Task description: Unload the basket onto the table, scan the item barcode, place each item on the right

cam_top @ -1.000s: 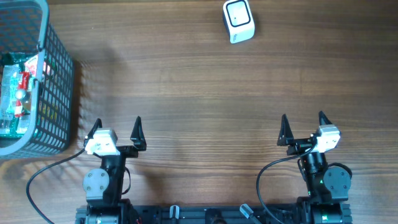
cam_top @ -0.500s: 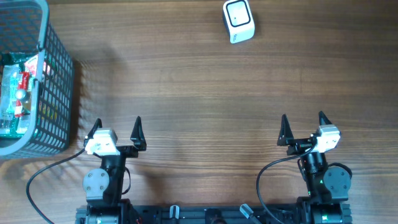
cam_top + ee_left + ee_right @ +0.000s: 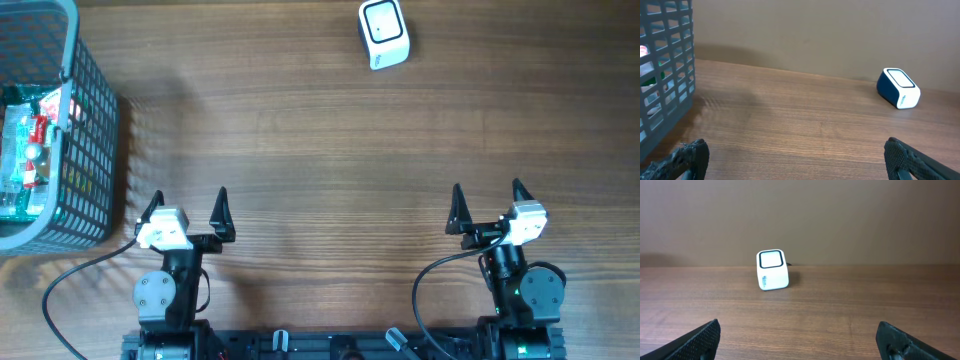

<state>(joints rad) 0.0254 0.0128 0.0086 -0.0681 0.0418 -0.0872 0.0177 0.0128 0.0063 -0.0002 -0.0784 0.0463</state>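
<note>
Overhead coverage shows a wooden worktop, on which a grey mesh basket is set at the left edge, towards the far corner. The left gripper and right gripper are stationed along the near edge, well apart, each with jaws spread wide and nothing held. A packaged item, green with red, is contained inside the basket. A white barcode scanner is placed near the far edge, right of centre.
</note>
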